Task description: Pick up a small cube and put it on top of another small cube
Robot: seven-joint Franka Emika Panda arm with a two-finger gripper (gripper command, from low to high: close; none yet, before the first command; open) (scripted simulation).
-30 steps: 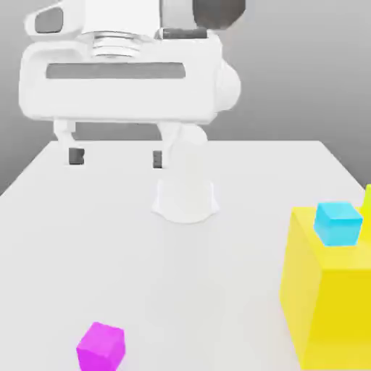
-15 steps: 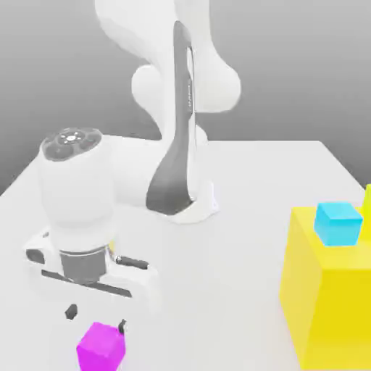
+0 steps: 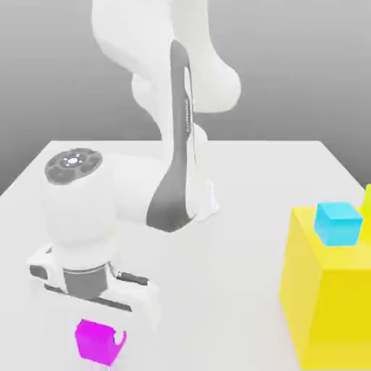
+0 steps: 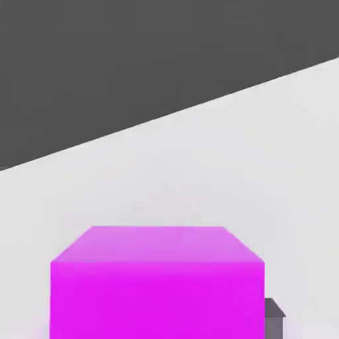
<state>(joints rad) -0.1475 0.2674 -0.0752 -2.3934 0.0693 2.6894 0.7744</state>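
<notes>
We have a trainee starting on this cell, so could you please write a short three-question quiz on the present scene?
1. Multiple choice: what does the small cyan cube rest on? (a) the bare white table (b) the big yellow block (c) the small magenta cube
2. True or false: the robot's two-finger gripper is at the small magenta cube.
3. Fill in the blank: to finish the stacking task, the magenta cube must go on top of the ____ cube.

Key: 1 b; 2 true; 3 cyan
</notes>
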